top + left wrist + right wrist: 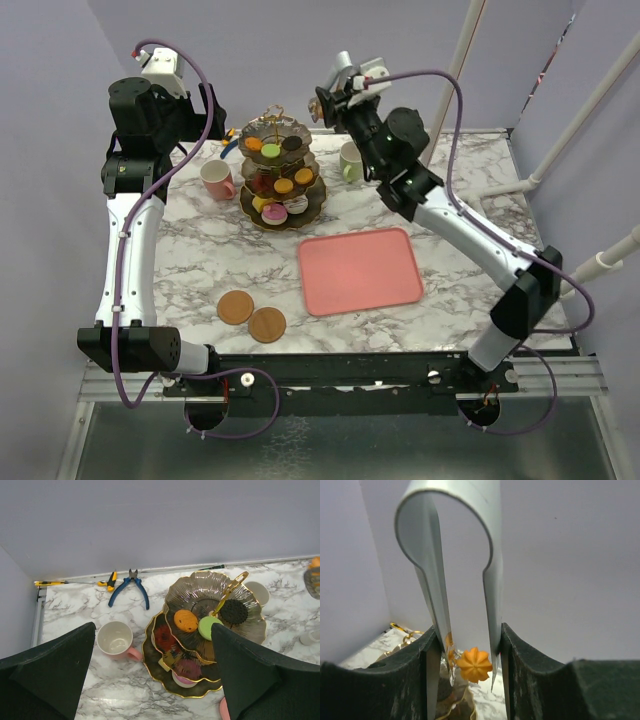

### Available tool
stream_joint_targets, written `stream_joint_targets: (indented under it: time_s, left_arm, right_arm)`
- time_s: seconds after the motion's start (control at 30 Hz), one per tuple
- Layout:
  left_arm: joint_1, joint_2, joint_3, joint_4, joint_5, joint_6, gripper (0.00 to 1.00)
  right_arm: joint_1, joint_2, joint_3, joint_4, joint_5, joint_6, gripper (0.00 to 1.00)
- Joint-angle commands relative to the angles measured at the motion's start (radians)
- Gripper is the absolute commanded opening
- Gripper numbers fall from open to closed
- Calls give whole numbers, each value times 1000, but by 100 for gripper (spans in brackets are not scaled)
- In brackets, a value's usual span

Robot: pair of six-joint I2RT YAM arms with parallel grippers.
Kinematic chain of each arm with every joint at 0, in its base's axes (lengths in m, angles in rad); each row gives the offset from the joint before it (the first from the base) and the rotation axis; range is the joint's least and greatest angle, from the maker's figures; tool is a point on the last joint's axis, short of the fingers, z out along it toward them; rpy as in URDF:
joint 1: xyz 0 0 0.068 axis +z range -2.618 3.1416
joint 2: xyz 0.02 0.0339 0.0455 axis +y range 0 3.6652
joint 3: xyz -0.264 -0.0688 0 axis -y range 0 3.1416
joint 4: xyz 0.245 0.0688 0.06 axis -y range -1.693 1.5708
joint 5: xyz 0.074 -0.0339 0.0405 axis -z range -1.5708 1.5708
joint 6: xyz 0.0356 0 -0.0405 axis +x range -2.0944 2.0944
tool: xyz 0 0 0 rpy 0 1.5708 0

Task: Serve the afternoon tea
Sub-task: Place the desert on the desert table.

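Note:
The dark three-tier stand [283, 175] [195, 587] stands at the back centre and carries several coloured pastries. My right gripper [325, 105] [467, 645] hovers just right of the stand's top, shut on silver tongs [490, 580]. An orange flower-shaped cookie [474, 664] sits between the tong tips, above the stand's gold-edged rim [455, 707]. The pink mug [215, 178] [115, 639] is left of the stand and the pale-green mug [352, 160] [257, 591] right of it. My left gripper [205, 112] [152, 680] hangs open and empty, high above mug and stand. Two brown coasters [236, 307] [267, 324] lie near the front.
A flat pink tray [360, 270] lies right of centre. Blue-handled pliers [129, 586] [228, 148] and a small yellow tool [111, 580] lie by the back wall. White pipes [580, 120] stand at the right edge.

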Motion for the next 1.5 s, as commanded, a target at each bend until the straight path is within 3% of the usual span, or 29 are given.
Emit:
stream_joint_targets:
  time_s: [0.0, 0.17, 0.7, 0.8, 1.03, 1.3, 1.47]
  left_arm:
    - [9, -26, -10, 20, 15, 7, 99]
    - [9, -28, -12, 18, 11, 19, 99]
    - [9, 0, -1, 29, 37, -16, 99]
    - [9, -4, -3, 31, 36, -9, 99]
    - [9, -4, -3, 30, 37, -7, 99]
    - [8, -7, 4, 29, 43, -10, 99]
    - [9, -10, 7, 29, 46, -11, 99]
  right_arm:
    - [-36, 189, 240, -128, -191, -23, 5]
    - [-50, 317, 390, -150, -210, -24, 5]
    - [-72, 475, 486, -102, -345, 28, 11]
    - [-72, 482, 477, -84, -343, 26, 16]
    - [-75, 449, 413, -33, -331, 23, 39]
    - [-76, 392, 372, -10, -331, 3, 52]
    - [-79, 368, 356, -2, -341, 2, 54]
